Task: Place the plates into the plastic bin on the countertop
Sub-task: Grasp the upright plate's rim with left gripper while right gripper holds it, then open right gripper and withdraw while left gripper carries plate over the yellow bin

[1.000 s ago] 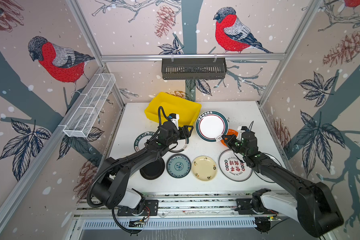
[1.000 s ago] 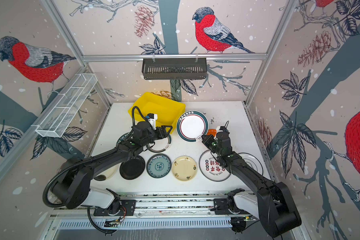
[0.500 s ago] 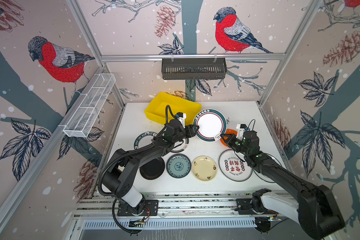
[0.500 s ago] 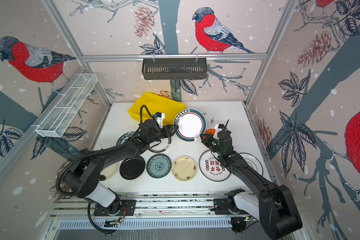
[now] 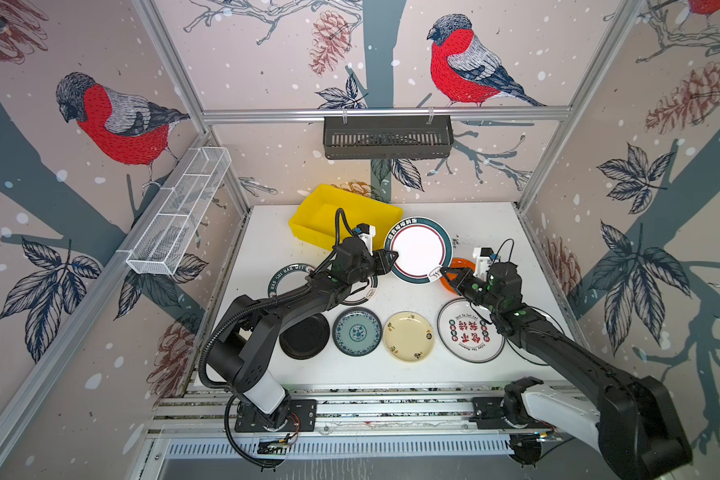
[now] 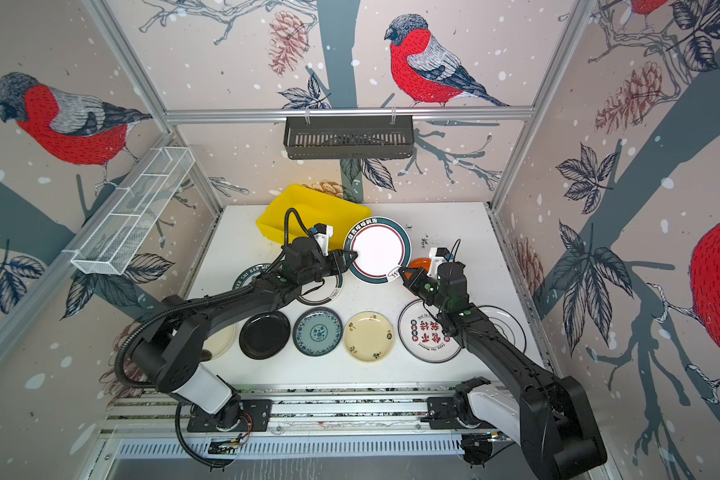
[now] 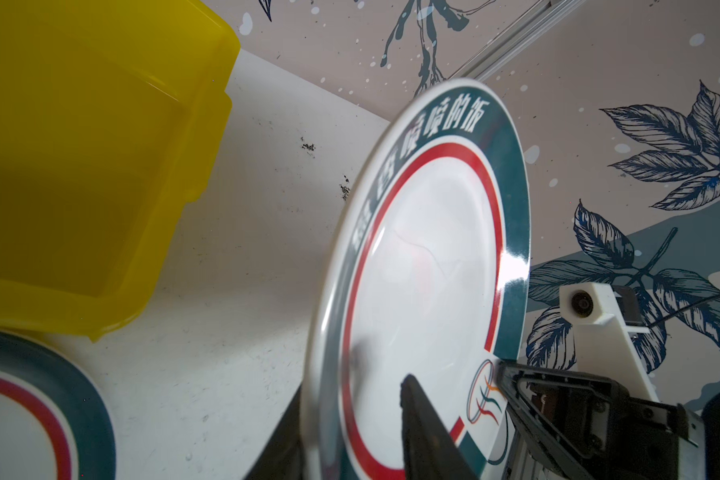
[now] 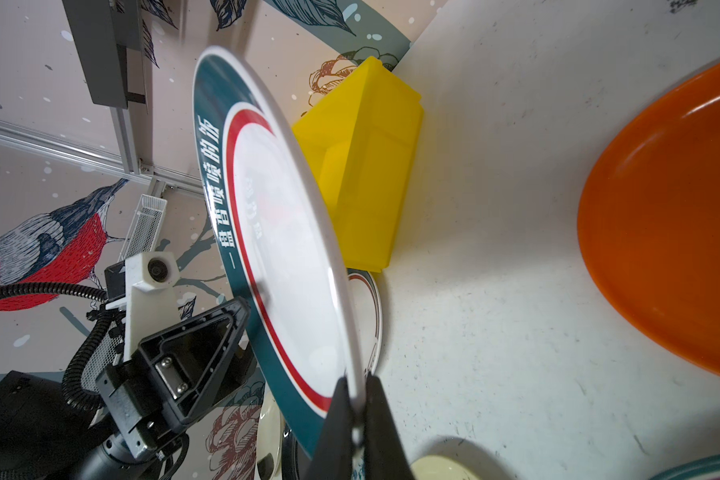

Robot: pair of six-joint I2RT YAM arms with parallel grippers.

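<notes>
A white plate [image 5: 418, 249] [image 6: 377, 249] with a teal lettered rim hangs tilted above the countertop [image 5: 487, 224], just right of the yellow plastic bin [image 5: 329, 216] [image 6: 292, 208]. My right gripper [image 5: 443, 272] [image 8: 356, 380] is shut on its near-right rim. My left gripper [image 5: 385, 262] [image 7: 350, 390] is closing on its left rim, one finger on the face and one behind. An orange plate [image 5: 462, 266] [image 8: 674, 216] lies beside my right gripper. Black [image 5: 304, 336], blue-patterned [image 5: 357, 332], cream [image 5: 409, 336] and red-character [image 5: 468, 330] plates lie in a front row.
Two more lettered-rim plates [image 5: 285, 276] [image 5: 366, 293] lie partly under my left arm. Another white plate [image 6: 504, 324] lies under my right arm. A dark slotted basket [image 5: 387, 137] hangs on the back wall, and a wire tray [image 5: 179, 216] on the left wall.
My left gripper has swung right from beside the bin to the raised plate and is closing over its left rim. The right gripper has kept its hold, with the plate shifted slightly left.
</notes>
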